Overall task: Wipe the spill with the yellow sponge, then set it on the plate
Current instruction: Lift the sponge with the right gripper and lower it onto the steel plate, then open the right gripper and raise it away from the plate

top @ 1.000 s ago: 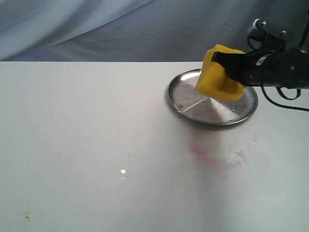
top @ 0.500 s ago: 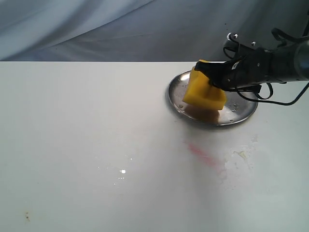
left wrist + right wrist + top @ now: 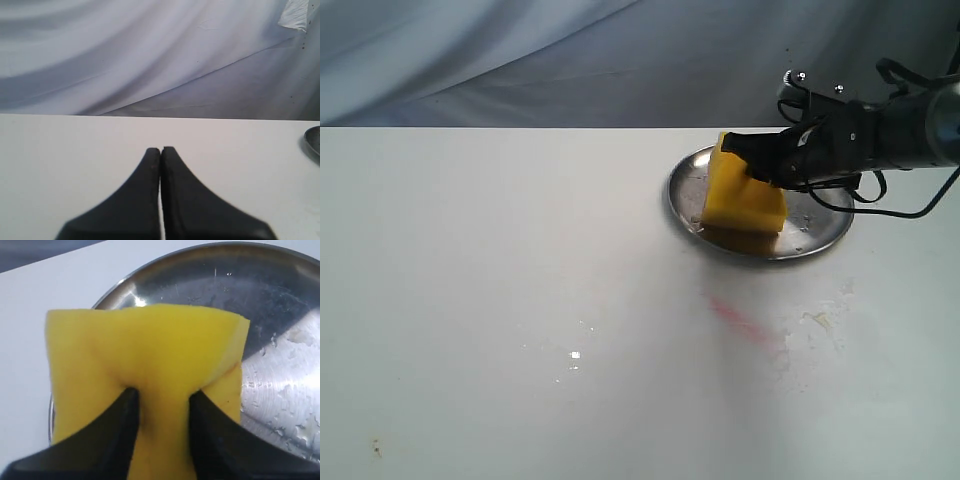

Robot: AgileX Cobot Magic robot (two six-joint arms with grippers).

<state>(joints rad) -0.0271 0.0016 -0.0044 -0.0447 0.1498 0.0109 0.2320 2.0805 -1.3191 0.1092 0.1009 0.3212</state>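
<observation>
Yellow sponge (image 3: 742, 203) squeezed; right pincer (image 3: 161, 393) slanted down over plate (image 3: 817, 216).

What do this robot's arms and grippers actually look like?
The right arm is a dark, rounded tube with thin black cables looping off it and silver fittings on top. The right gripper and left gripper each have two matte black fingers tapering to narrow tips. No markings show.

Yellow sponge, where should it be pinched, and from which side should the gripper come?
Pinch across the middle of the sponge, from its raised upper edge, as the right gripper does. The soft foam dents around the fingers, and its lower edge looks set on the plate.
</observation>
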